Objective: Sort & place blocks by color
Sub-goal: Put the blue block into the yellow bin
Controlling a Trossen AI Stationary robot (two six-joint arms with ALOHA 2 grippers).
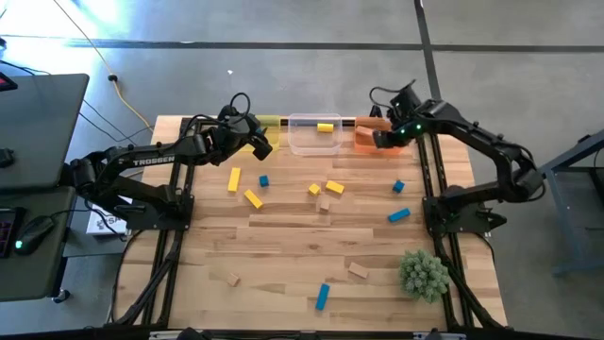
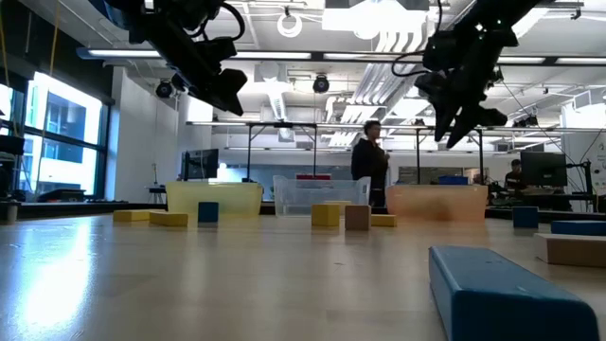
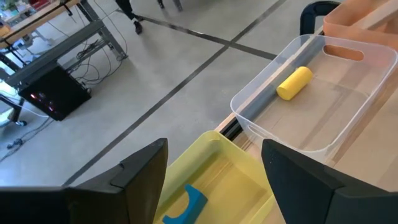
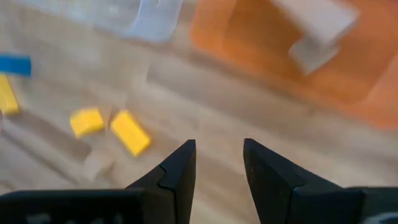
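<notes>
Three bins lining the table's (image 1: 283,274) 12 o'clock edge: yellow bin (image 3: 217,180) holding a blue piece (image 3: 186,205), clear bin (image 1: 316,135) holding a yellow block (image 1: 326,127), orange bin (image 4: 298,56) holding a tan block (image 4: 314,31). Blocks (image 1: 321,194) lying scattered mid-table: yellow ones toward 10 o'clock and centre, blue ones toward 3 and 6 o'clock, tan ones toward 6 o'clock. Plant ball (image 1: 423,274) sitting at 5 o'clock. Person (image 2: 369,161) standing in the room beyond the bins.

Right gripper (image 1: 380,139) hovering at the orange bin's near edge, fingers (image 4: 177,171) parted by a narrow gap, gripping nothing, touching nothing. Left gripper (image 3: 214,180) hanging above the yellow bin, fingers spread wide, empty.

Both arms reaching from the table's sides toward 12 o'clock, wrists raised clear of the table.
</notes>
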